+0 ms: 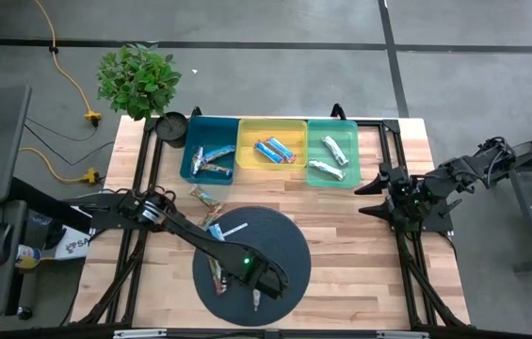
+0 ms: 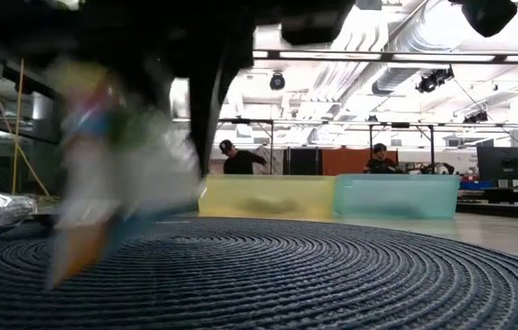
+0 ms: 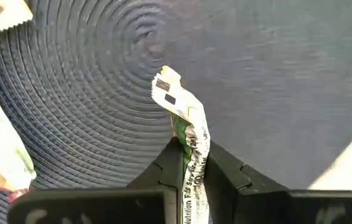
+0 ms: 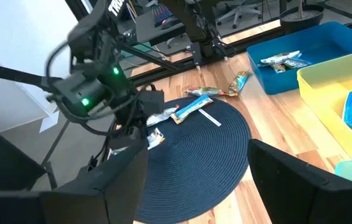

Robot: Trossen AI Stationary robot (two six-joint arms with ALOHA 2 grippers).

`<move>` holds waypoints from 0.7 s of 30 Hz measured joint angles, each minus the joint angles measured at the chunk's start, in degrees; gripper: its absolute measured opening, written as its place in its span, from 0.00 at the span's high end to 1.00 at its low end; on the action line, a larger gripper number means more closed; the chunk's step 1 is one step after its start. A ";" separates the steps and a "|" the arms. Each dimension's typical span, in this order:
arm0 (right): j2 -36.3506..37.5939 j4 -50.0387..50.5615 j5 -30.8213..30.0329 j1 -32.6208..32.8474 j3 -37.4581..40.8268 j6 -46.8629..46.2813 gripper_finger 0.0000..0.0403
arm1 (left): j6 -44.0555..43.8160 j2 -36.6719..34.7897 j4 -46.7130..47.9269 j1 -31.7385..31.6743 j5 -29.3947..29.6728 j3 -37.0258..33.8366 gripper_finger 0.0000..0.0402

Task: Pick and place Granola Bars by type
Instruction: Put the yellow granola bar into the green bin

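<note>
My left gripper [image 1: 262,285] hangs over the near part of the round dark mat [image 1: 284,240], shut on a silver-green granola bar [image 3: 185,127]. It also shows in the right wrist view [image 4: 146,135]. Other bars lie on the mat: a blue one [image 1: 217,229] and some near its left edge [image 1: 217,273]. A multicolour bar [image 1: 206,197] lies on the wood. Bars also lie in the blue bin [image 1: 209,155], the yellow bin [image 1: 273,149] and the green bin [image 1: 331,155]. My right gripper [image 4: 200,186] waits open at the table's right side [image 1: 388,193]. My left gripper pinches the silver-green bar between its two fingers [image 3: 225,174], edge-on, at a part near one end [image 3: 189,163]. The fingers lie along the bar. Its free end [image 3: 166,84] sticks out past the fingertips over the mat. Whether that end touches the mat, I cannot tell.
A thin white strip [image 1: 234,227] lies on the mat beside the blue bar. A potted plant [image 1: 137,80] and a dark cup [image 1: 171,127] stand at the far left corner. People show in the room behind [image 2: 237,158].
</note>
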State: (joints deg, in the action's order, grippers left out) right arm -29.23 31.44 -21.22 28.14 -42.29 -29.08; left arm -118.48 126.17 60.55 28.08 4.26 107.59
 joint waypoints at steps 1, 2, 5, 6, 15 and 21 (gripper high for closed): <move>0.00 0.00 0.00 0.00 0.00 0.02 0.35 | 0.21 -0.02 0.85 0.00 0.91 1.08 0.91; 0.00 0.00 -0.01 -0.01 -0.01 0.02 0.35 | 0.47 -0.02 1.83 0.00 2.24 2.25 0.91; 0.00 0.00 -0.02 -0.02 -0.02 0.02 0.35 | 1.29 -0.02 5.11 -0.01 8.02 6.31 0.91; 0.00 0.00 -0.01 -0.02 -0.01 0.02 0.35 | 1.65 -0.03 5.87 -0.13 10.76 7.89 0.91; 0.00 0.02 -0.02 -0.01 -0.01 0.21 0.35 | 22.58 -0.11 9.33 -5.69 32.38 19.64 0.91; 0.02 0.02 0.00 0.00 0.00 0.15 0.35 | 46.48 -0.09 6.00 -14.66 35.53 24.08 0.91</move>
State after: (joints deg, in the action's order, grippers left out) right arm -29.21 31.46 -21.22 28.14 -42.29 -28.93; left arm -72.01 126.08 66.55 13.42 39.79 131.67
